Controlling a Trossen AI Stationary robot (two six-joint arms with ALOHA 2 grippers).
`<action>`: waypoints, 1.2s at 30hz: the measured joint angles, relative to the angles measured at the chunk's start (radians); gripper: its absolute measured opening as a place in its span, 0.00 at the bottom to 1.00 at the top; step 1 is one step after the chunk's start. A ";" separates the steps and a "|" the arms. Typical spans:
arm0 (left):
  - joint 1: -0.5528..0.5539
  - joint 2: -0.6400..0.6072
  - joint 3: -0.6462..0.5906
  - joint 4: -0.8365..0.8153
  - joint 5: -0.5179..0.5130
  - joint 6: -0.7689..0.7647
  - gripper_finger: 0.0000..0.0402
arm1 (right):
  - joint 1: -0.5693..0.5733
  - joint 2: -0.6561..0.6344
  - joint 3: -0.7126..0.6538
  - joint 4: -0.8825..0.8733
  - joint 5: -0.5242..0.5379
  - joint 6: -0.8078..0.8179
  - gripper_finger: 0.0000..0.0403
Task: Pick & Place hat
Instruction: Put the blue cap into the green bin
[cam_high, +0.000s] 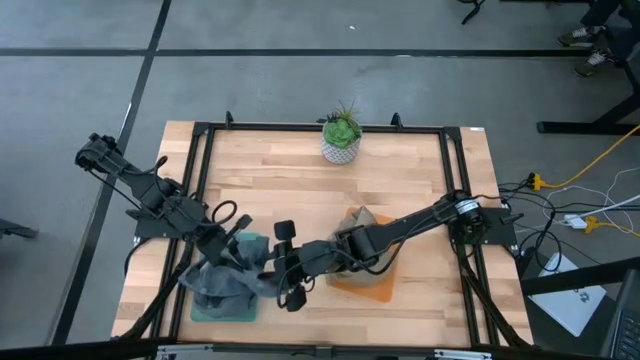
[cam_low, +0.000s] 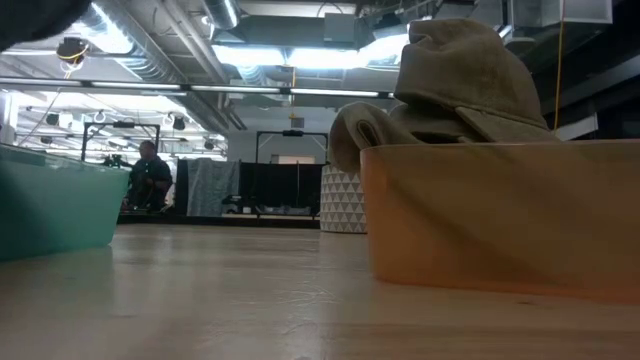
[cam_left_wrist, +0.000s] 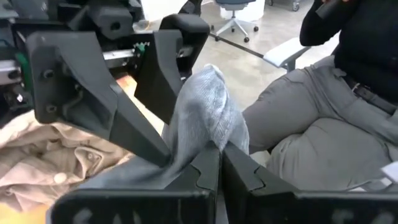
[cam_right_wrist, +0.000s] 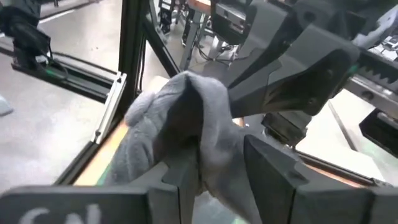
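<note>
A grey hat (cam_high: 228, 280) hangs bunched over the teal bin (cam_high: 205, 312) at the table's near left. My left gripper (cam_high: 238, 245) and my right gripper (cam_high: 275, 268) meet at it from opposite sides, the left shut on its cloth, the right part open around it. The left wrist view shows the grey hat (cam_left_wrist: 208, 106) rising between my left gripper's (cam_left_wrist: 221, 158) fingers. In the right wrist view the hat (cam_right_wrist: 180, 106) is bunched at my right gripper (cam_right_wrist: 221, 168). A tan hat (cam_high: 362, 228) lies piled in the orange bin (cam_high: 385, 290). My left gripper pinches a bunched fold of the grey hat (cam_left_wrist: 208, 140) between its two fingers, coming from the table's left and slanting slightly down. The cloth stands up past the fingertips. My right gripper is part open around a thick bunch of the hat's cloth (cam_right_wrist: 214, 149), coming nearly level from the table's right. The rest of the hat droops below toward the teal bin.
A potted plant (cam_high: 342, 135) in a white patterned pot stands at the table's far edge. A black frame (cam_high: 200, 150) borders the table. In the low view the teal bin (cam_low: 50, 205) and the orange bin (cam_low: 500, 215) flank bare wood. A person (cam_left_wrist: 336, 93) sits beyond the table.
</note>
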 joint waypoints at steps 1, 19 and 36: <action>0.000 0.000 0.000 -0.003 0.000 -0.006 0.01 | 0.000 0.000 0.000 0.005 0.000 0.009 0.32; 0.001 0.000 0.000 -0.046 -0.018 -0.179 0.01 | -0.003 0.001 0.000 -0.026 0.062 0.126 0.02; 0.000 -0.009 0.002 -0.159 -0.167 -0.375 0.03 | -0.021 0.002 0.000 -0.108 0.193 0.174 0.01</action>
